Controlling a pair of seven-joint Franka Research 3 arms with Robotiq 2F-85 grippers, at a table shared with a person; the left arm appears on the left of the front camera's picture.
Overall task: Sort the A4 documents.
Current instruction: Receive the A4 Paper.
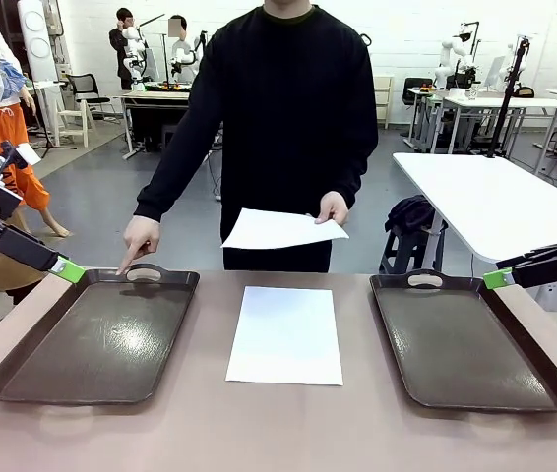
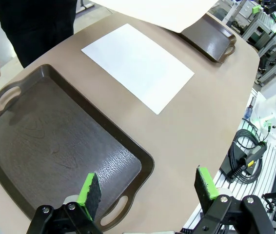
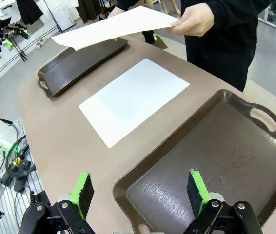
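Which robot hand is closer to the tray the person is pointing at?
The left. The left gripper hovers at the far left corner of that left tray; the right gripper is across the table, by the other tray.

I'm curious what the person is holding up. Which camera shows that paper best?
The right wrist view: the held A4 sheet shows broad and nearly whole, pinched by the person's hand. The front view shows it flat and foreshortened; the left wrist view catches just a part, cut by the top edge.
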